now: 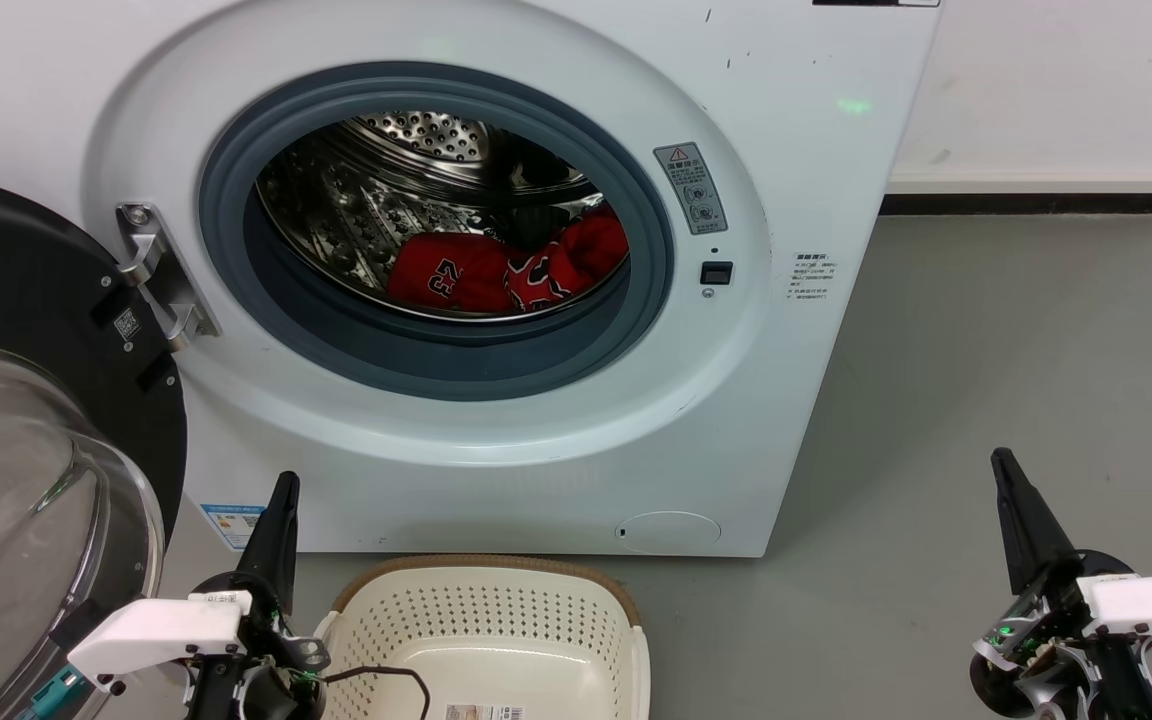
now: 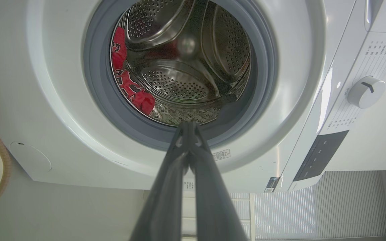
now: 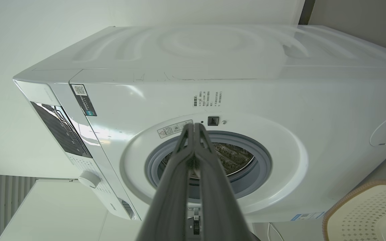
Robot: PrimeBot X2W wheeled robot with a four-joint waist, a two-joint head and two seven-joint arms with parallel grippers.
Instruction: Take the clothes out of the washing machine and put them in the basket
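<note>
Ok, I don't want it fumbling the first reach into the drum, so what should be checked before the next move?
1. Door stands wide open: ok.
2. Clothes lie low in the drum of the washing machine, in plain sight: ok.
3. Basket sits on the floor before the machine, no clothes in it: ok.
4. Left hand holds nothing: ok, but it is shut; open it first.
5. Right hand holds nothing: ok, also shut.
6. More clothes hidden deeper in the drum: cannot tell.
</note>
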